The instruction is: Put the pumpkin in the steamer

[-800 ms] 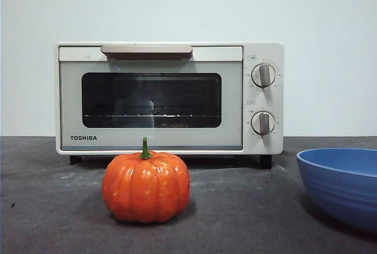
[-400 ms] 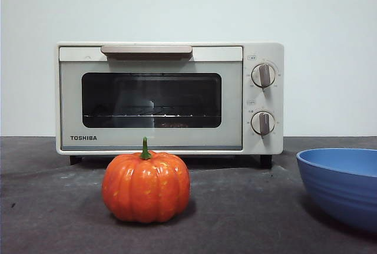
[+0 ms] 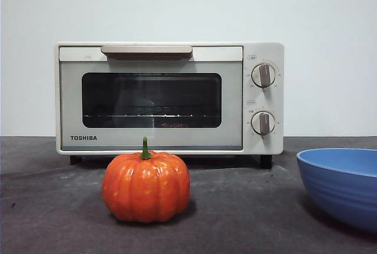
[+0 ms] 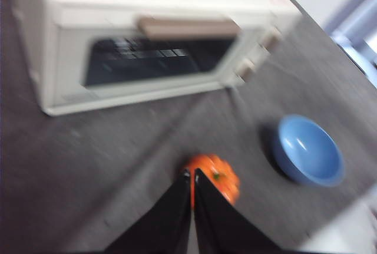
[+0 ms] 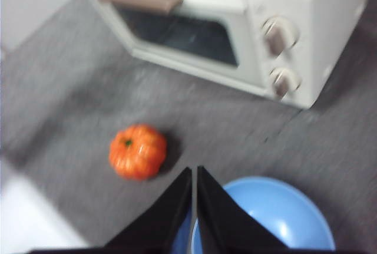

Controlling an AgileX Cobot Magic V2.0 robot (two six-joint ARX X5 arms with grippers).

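nothing on the table has moved since the earlier frames: only the pale reflection in the steamer point(image 3: 169, 98) window has faded. the pumpkin point(image 3: 145, 187) sits upright on the grey table point(image 3: 247, 207), just in front of the steamer and apart from it, stem up. door shut, handle at the top. both arms hang high, out of the front view. left gripper point(image 4: 192, 176) has its jaws pressed together, the pumpkin right beyond the tips. right gripper point(image 5: 194, 171) is likewise closed, over the blue bowl point(image 5: 271, 213), with the pumpkin off to one side. so the left looks nearer the pumpkin, and the door probably needs opening first. count: one pumpkin, one steamer, one bowl, two knobs.
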